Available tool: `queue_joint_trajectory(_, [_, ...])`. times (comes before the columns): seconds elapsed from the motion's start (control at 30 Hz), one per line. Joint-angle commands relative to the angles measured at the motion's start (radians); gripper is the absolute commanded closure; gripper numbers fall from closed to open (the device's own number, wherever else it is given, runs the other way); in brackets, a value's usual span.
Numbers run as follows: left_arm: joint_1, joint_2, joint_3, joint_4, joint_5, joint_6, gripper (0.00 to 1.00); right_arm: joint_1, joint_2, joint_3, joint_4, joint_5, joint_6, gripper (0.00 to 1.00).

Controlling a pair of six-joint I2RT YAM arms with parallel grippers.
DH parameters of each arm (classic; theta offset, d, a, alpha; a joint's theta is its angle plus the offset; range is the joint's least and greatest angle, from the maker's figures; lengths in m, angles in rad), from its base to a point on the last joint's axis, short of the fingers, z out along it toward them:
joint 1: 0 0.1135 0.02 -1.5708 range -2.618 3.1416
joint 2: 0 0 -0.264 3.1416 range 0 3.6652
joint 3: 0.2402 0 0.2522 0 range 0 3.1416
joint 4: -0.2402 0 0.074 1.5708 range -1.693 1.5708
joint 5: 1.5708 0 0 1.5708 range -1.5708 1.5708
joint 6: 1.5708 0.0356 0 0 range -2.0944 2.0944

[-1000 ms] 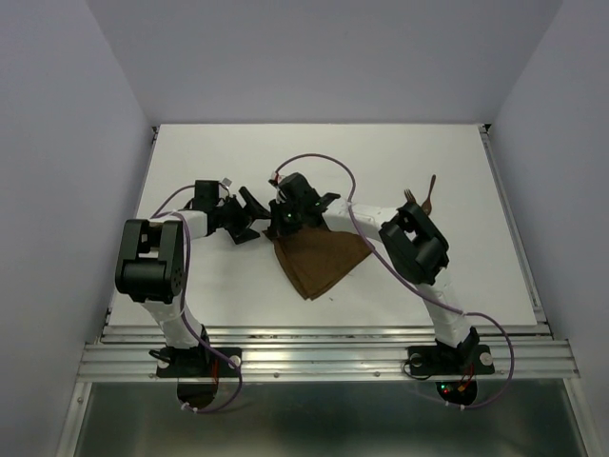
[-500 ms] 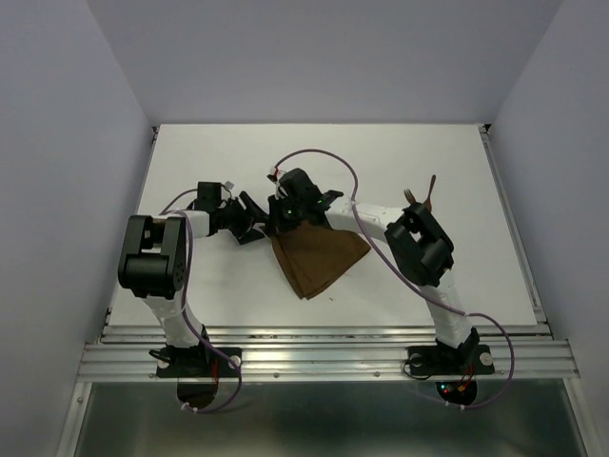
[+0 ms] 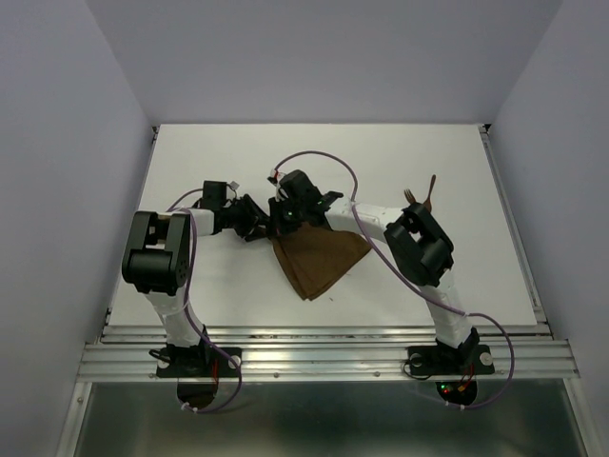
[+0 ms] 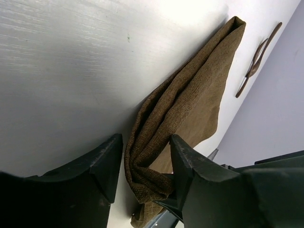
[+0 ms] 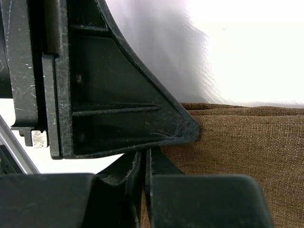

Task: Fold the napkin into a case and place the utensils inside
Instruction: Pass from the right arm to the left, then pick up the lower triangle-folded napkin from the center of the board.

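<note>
The dark brown napkin (image 3: 319, 257) lies folded into a layered, wedge-shaped bundle at mid-table. My right gripper (image 3: 286, 220) is shut on its far-left corner; in the right wrist view (image 5: 145, 156) the jaws are pressed together on the cloth's (image 5: 247, 156) edge. My left gripper (image 3: 260, 217) is open, right beside the right one. In the left wrist view (image 4: 145, 142) its fingers straddle the bunched corner of the napkin (image 4: 190, 99) without pinching it. The fork and spoon (image 3: 423, 198) lie together at the right, apart from the cloth, and they show far off in the left wrist view (image 4: 259, 57).
The white table (image 3: 238, 152) has walls at the back and on both sides. The right arm's elbow (image 3: 419, 243) stands just near the utensils. A metal rail (image 3: 324, 357) runs along the near edge.
My left gripper has moved right, up to the napkin corner that the right gripper holds. The napkin and the right arm have barely shifted.
</note>
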Motion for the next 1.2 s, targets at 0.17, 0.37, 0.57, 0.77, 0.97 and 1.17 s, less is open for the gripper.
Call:
queue_joint_trajectory(0.17, [-0.026,0.013,0.03,-0.012,0.033,-0.004,0.95,0.003,-0.056,-0.009,0.056,0.019,-0.011,0.76])
queue_joint_trajectory(0.37, [-0.026,-0.008,0.022,-0.015,0.024,-0.015,1.0,0.003,-0.139,-0.053,0.024,0.076,-0.025,0.29])
queue_joint_trajectory(0.57, [-0.026,-0.045,0.036,-0.076,-0.018,-0.019,1.0,0.003,-0.288,-0.232,-0.006,0.2,-0.048,0.24])
queue_joint_trajectory(0.77, [-0.026,-0.063,0.054,-0.116,-0.041,-0.039,1.0,0.096,-0.443,-0.415,-0.046,0.414,-0.065,0.24])
queue_joint_trajectory(0.97, [-0.026,-0.065,0.073,-0.136,-0.065,-0.028,1.0,0.247,-0.481,-0.523,-0.092,0.574,-0.089,0.27])
queue_joint_trajectory(1.17, [-0.026,-0.047,0.082,-0.136,-0.078,-0.029,1.0,0.32,-0.463,-0.547,-0.092,0.611,-0.109,0.29])
